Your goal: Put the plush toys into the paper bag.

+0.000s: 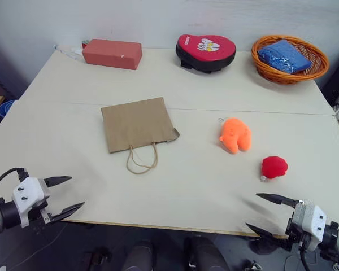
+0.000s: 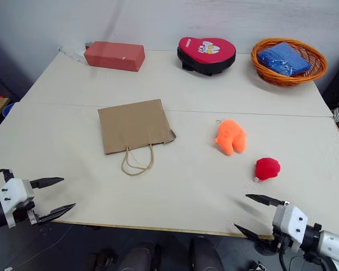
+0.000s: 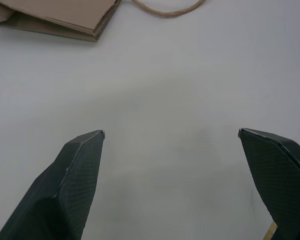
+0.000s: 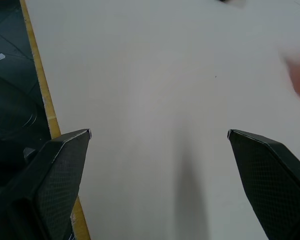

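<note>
Beyond the right gripper (image 1: 266, 213) lie plush toys (image 1: 235, 135); bag (image 1: 138, 123) leftward.

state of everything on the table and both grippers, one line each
paper bag: flat on the table, folded shut
orange plush toy: loose on the table
red plush toy: loose on the table
basket: holds a blue cloth
left gripper: open, empty
right gripper: open, empty

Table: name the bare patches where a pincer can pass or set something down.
Bare: the near strip of the table in front of the paper bag, and the gap between bag and orange plush toy. Crowded: the far edge, with red box, heart-shaped pad, basket.
</note>
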You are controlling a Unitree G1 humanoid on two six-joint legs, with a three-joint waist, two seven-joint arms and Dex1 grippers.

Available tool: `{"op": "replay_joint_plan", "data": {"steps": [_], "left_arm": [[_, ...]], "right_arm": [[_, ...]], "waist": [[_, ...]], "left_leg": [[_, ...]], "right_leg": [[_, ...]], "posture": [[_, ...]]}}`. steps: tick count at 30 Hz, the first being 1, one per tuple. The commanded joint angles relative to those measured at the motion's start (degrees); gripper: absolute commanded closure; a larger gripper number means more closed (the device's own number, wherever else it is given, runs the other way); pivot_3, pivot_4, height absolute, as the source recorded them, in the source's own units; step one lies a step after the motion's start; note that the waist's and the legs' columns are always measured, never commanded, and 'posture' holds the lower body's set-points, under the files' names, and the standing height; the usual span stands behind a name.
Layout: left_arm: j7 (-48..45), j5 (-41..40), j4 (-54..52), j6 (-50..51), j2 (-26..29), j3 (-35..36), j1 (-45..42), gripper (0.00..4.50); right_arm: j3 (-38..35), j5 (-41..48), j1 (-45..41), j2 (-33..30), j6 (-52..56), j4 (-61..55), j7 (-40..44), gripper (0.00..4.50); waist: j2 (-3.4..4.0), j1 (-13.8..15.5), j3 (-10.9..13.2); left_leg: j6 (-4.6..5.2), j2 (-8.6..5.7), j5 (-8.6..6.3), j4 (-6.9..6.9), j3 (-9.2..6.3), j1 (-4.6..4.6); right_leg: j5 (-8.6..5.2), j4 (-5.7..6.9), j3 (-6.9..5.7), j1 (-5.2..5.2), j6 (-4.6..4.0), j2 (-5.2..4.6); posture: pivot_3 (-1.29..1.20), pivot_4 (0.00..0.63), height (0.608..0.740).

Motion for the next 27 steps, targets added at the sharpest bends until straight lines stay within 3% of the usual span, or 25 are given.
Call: {"op": "replay_joint_plan", "data": {"steps": [1,6,10,16,19,23,27], "left_arm": [[-1.08,-1.98,-1.37,2.39,1.72,1.56,0.00,0.00],[-2.93,-7.60,-5.92,10.18,3.90,-0.82,-4.80,0.00],[-3.70,-8.85,-8.96,17.25,7.24,-8.21,-15.02,0.00],[-6.09,1.42,-2.87,11.79,5.37,-24.78,-32.60,0.00],[-5.73,9.44,7.23,4.84,-0.67,-33.79,-43.57,0.00],[-7.23,12.61,14.34,0.58,-3.54,-37.17,-49.64,0.00],[-9.22,13.43,18.97,-3.92,-4.70,-38.48,-51.76,1.19]], "right_arm": [[-0.09,0.11,0.45,0.87,-1.78,0.24,-0.58,0.02],[2.73,2.41,0.22,2.89,-1.48,-3.89,-1.25,0.02],[7.05,9.20,-2.37,7.58,3.57,-11.92,-6.84,0.02],[11.99,9.30,-7.73,11.63,6.57,-17.75,-12.70,0.02],[14.30,6.56,-9.38,12.13,6.76,-18.13,-14.38,0.02],[14.87,5.19,-9.40,11.96,6.88,-18.51,-15.89,0.02],[15.12,4.68,-8.95,11.88,6.93,-18.61,-16.83,0.00]], "waist": [[0.00,0.00,0.00],[0.00,0.05,0.00],[0.02,0.18,-0.02],[0.07,-0.09,-0.05],[0.08,0.10,-0.05],[-0.05,-0.05,-0.07],[-0.05,-0.21,-0.07]], "left_leg": [[0.00,0.00,0.00,0.00,0.00,0.01],[0.00,0.01,0.00,0.00,-0.03,0.06],[-0.05,0.01,0.03,0.02,-0.11,0.06],[-0.36,-0.02,0.17,0.04,-0.07,0.03],[-0.41,-0.05,0.21,0.10,0.01,-0.12],[-0.40,-0.06,0.22,0.20,0.02,-0.21],[-0.41,-0.03,0.22,0.17,0.04,-0.21]], "right_leg": [[0.00,-0.01,0.00,0.01,0.00,0.00],[-0.01,0.00,-0.02,0.06,-0.02,0.00],[-0.01,0.02,-0.09,0.10,-0.02,-0.01],[-0.01,0.11,-0.05,0.00,-0.01,0.04],[-0.01,0.24,-0.03,-0.22,-0.01,0.06],[0.00,0.35,-0.02,-0.28,0.00,0.09],[-0.01,0.37,0.01,-0.33,0.00,0.12]], "posture": [[0.00,0.150,0.740],[0.00,0.150,0.740],[0.00,0.150,0.740],[0.00,0.150,0.740],[0.00,0.150,0.740],[0.00,0.150,0.740],[0.00,0.150,0.740]]}}
